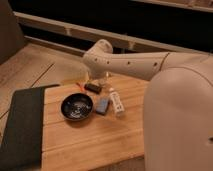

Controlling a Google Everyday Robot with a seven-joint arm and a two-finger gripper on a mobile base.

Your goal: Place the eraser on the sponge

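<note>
The eraser (91, 88), a small dark block, lies on the wooden table (95, 142) near its far edge. Right over it hangs my gripper (97, 81), at the end of the white arm that reaches in from the right; whether the two touch is hard to tell. The sponge (102, 105), a flat blue-grey pad, lies a little nearer the camera than the eraser, to the right of the black bowl (76, 106). Nothing rests on the sponge.
A white oblong item (117, 102) lies just right of the sponge. A large dark mat (20, 125) covers the table's left end. The arm's bulky white body (180, 120) fills the right side. Wooden flooring lies beyond the table.
</note>
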